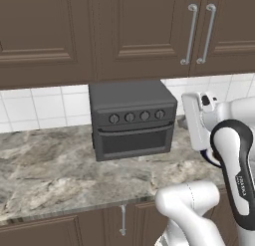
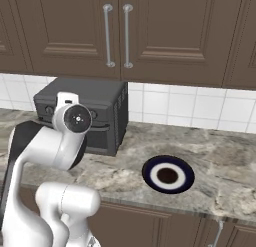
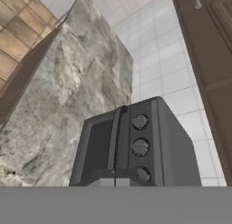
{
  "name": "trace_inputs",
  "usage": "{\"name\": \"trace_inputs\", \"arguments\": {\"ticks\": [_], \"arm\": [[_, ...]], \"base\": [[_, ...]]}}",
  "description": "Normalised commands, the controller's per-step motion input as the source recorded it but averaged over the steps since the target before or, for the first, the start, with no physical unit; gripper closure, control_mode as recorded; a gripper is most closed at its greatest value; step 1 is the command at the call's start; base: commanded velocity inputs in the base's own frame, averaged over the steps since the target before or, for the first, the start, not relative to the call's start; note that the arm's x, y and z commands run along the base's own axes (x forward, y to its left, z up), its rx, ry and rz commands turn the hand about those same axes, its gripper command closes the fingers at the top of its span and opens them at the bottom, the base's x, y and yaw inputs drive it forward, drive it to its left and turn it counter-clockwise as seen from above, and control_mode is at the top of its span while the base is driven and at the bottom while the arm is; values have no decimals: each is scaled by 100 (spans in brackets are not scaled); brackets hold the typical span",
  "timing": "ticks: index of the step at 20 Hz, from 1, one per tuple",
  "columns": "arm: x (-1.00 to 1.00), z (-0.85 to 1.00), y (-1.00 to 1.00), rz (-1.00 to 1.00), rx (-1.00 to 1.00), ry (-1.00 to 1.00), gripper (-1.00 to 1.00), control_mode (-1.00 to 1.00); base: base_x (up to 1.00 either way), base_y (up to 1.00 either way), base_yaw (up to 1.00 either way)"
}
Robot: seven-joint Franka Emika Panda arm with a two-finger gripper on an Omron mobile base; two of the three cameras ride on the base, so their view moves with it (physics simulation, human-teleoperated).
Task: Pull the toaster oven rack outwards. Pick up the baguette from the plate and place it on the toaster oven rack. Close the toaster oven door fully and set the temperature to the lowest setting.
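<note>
Four knobs (image 1: 137,116) run across the front of the toaster oven (image 1: 132,118), and you can see its door (image 1: 133,143) standing shut, the curved black handle (image 1: 134,131) lying flat against the top edge of the window. The oven sits on the marble counter (image 1: 45,170) against the tiled wall, under the brown cabinets. To its right, well apart, the plate (image 2: 168,174) lies near the counter's front edge, and you will notice it is bare: no baguette shows on it or anywhere on the counter. With the door closed, you cannot see the rack or whether the loaf is inside, but the empty plate and shut door suggest the loading steps are done. What looks left for you is the temperature setting. The gripper (image 3: 114,182) is closed with nothing between its fingers, held off to the right side of the oven; from the hand camera the knobs appear at a tilt, some distance from the tips. You cannot tell from these pictures which knob governs temperature, nor where any pointer stands, so treat that last step as still open
</note>
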Motion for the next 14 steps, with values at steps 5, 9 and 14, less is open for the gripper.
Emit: {"name": "trace_inputs", "arguments": {"ticks": [5,9,14], "arm": [[22,-36,1,-7,11,-8,100,-100],[9,-24,16,-6,9,-13,100,-100],[7,-27,28,-6,6,-15,100,-100]], "base": [[0,0,0],[0,0,0],[0,0,0]]}}
